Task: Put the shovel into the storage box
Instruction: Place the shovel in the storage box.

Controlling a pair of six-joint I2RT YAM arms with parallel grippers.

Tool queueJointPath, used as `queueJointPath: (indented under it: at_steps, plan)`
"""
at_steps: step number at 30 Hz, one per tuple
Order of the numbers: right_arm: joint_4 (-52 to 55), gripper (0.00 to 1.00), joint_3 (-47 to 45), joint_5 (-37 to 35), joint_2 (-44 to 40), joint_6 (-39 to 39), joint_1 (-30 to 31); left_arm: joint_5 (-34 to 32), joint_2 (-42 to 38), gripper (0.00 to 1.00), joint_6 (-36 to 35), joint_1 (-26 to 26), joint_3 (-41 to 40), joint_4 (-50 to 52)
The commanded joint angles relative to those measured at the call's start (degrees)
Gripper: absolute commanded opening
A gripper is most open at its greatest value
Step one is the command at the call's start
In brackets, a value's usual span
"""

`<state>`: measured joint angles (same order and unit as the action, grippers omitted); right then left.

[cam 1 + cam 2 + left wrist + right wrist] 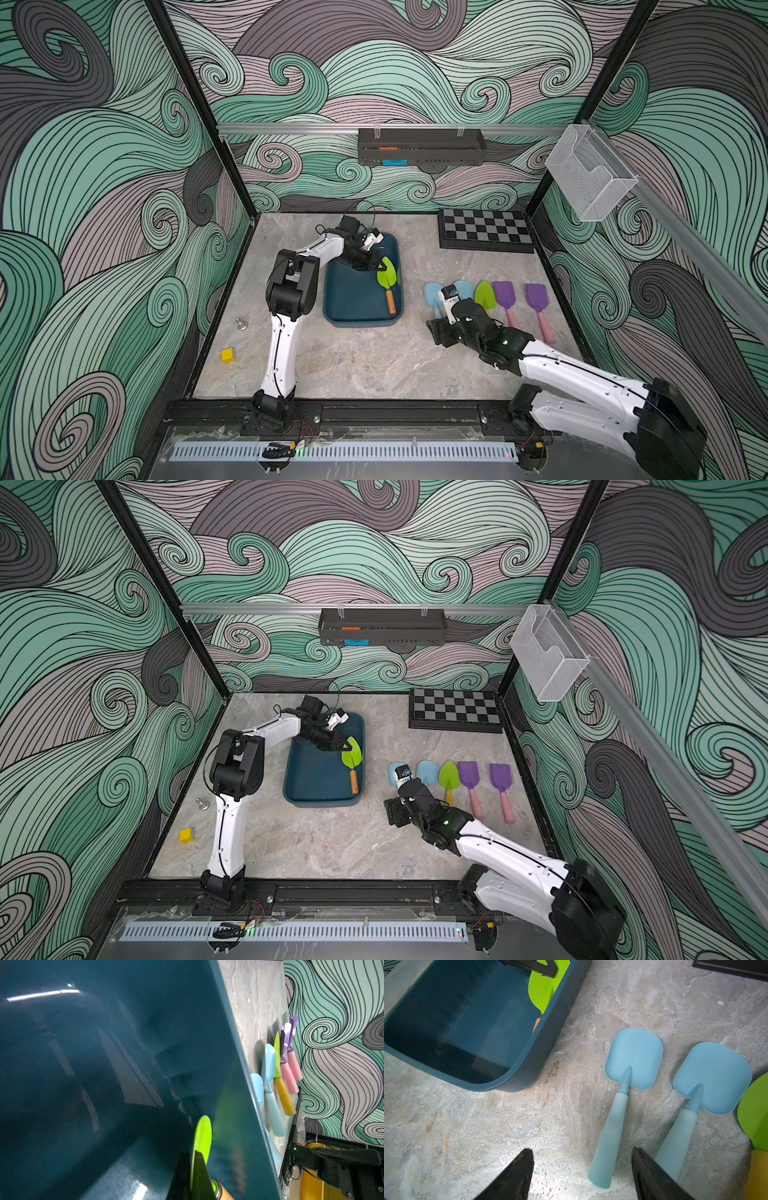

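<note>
The dark teal storage box (349, 297) (311, 779) stands mid-table. Inside it, along the right wall, is a green shovel (387, 276) (351, 755) with an orange handle. My left gripper (376, 264) (194, 1153) is shut on its green blade (203, 1136). My right gripper (438, 330) (582, 1153) hangs open and low over the table to the right of the box. The handle of a light-blue shovel (633, 1057) lies between its fingers, untouched. A second light-blue shovel (712, 1076) lies beside it.
Right of the blue shovels lie a green shovel with a yellow handle (485, 296) and two purple ones (504, 294) (537, 296). A chessboard (485, 232) sits at the back right. A yellow block (227, 355) and a small metal piece (240, 324) lie at the left. A black tray (420, 147) and a wire basket (590, 174) hang on the walls.
</note>
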<state>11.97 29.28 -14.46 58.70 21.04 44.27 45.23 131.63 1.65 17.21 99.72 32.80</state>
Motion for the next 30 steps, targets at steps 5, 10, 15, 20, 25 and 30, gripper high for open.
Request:
queueJointPath:
  at_steps: [5,10,15,20,25,30]
  plan:
    - [0.6,0.77,-1.0,0.1,0.0,1.6,-0.3,0.3,3.6,0.0,2.3,2.3,2.9,-4.1]
    - [0.8,0.77,-1.1,-0.3,0.9,2.2,-0.6,0.2,5.4,0.13,3.1,3.6,5.0,-3.6]
    - [0.8,0.78,-1.8,-0.7,2.4,3.7,-0.8,-0.8,6.5,0.36,3.4,4.0,5.9,-2.7]
    - [0.3,0.77,-2.2,-1.4,3.9,5.2,-0.8,-3.2,4.3,0.44,3.5,4.0,5.2,-2.0]
    - [-0.4,0.73,-1.8,-2.1,7.1,6.5,-1.2,-8.7,-2.3,0.49,2.9,3.9,3.0,-1.1]
    - [-2.7,0.7,-1.4,-2.0,11.4,7.3,-1.7,-13.9,-10.8,0.54,1.7,3.9,0.0,0.2]
